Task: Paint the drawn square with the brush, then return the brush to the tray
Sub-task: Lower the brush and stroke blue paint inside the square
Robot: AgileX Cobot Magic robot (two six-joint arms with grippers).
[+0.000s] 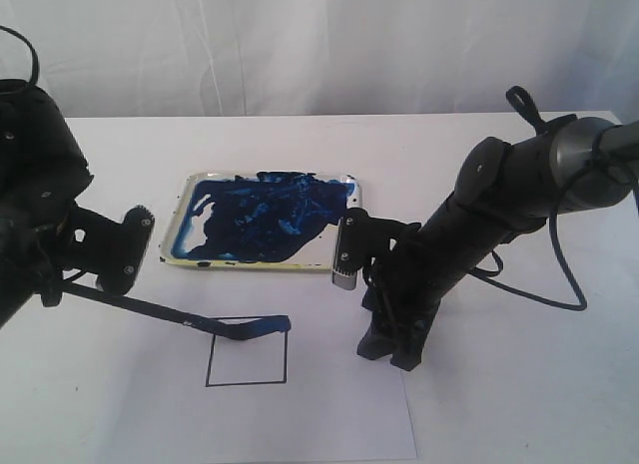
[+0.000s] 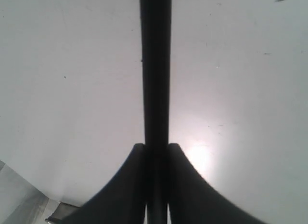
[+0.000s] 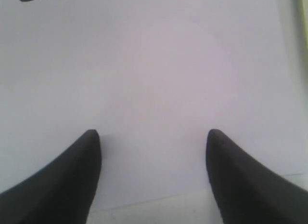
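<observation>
Tray [image 1: 183, 226] with dark blue paint [image 1: 265, 220]

My left claw [image 2: 156, 148] sits left of the tray [image 1: 262, 267], jaws pinched on the brush [image 2: 156, 65]. My right claw [image 3: 153, 135] points down, right of the tray, jaws spread wide.
</observation>
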